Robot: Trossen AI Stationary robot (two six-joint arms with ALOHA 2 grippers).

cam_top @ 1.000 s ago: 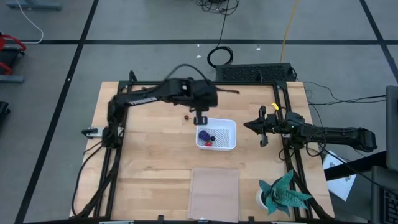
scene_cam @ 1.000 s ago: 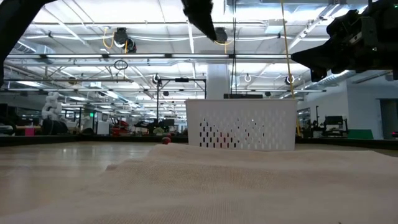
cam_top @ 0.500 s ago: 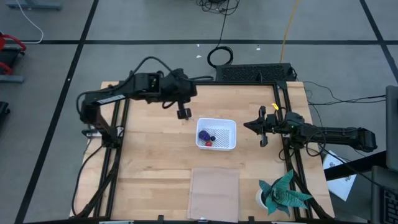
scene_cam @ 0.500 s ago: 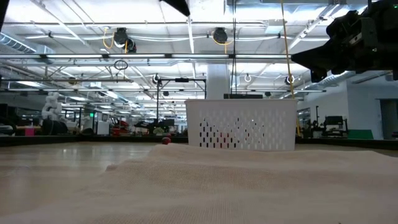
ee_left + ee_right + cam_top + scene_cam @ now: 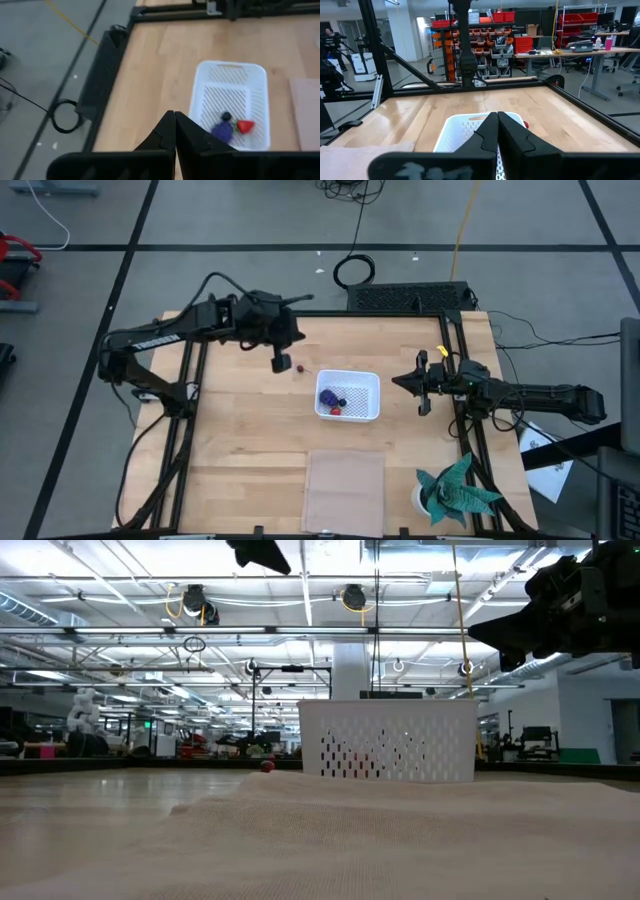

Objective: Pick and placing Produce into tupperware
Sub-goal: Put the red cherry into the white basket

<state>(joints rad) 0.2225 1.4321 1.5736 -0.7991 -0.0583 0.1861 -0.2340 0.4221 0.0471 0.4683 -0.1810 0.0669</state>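
The white tupperware point(image 5: 350, 396) sits right of the table's middle, resting on its base. It holds the purple-blue bunch point(image 5: 222, 131), a small dark berry point(image 5: 226, 116) and the red strawberry piece point(image 5: 244, 126). One small red berry point(image 5: 299, 367) lies on the wood, just off the container's far-left corner. My left gripper point(image 5: 281, 363) hangs shut above the table, a little left of that berry and holding nothing. My right gripper point(image 5: 410, 383) waits shut, to the right of the container, fingers pointing at it point(image 5: 470, 125).
A flat pale sheet point(image 5: 345, 485) lies at the near edge, with the teal paper plant point(image 5: 455, 490) to its right. A black flat device point(image 5: 410, 297) sits at the far edge. Bare wood spreads left of the container. The black frame rails point(image 5: 185, 420) border both sides.
My left gripper has swung from above the container's far-left corner toward the table's left, past the loose red berry. Its arm has folded back to the left. The fruits and the container have stayed in place.
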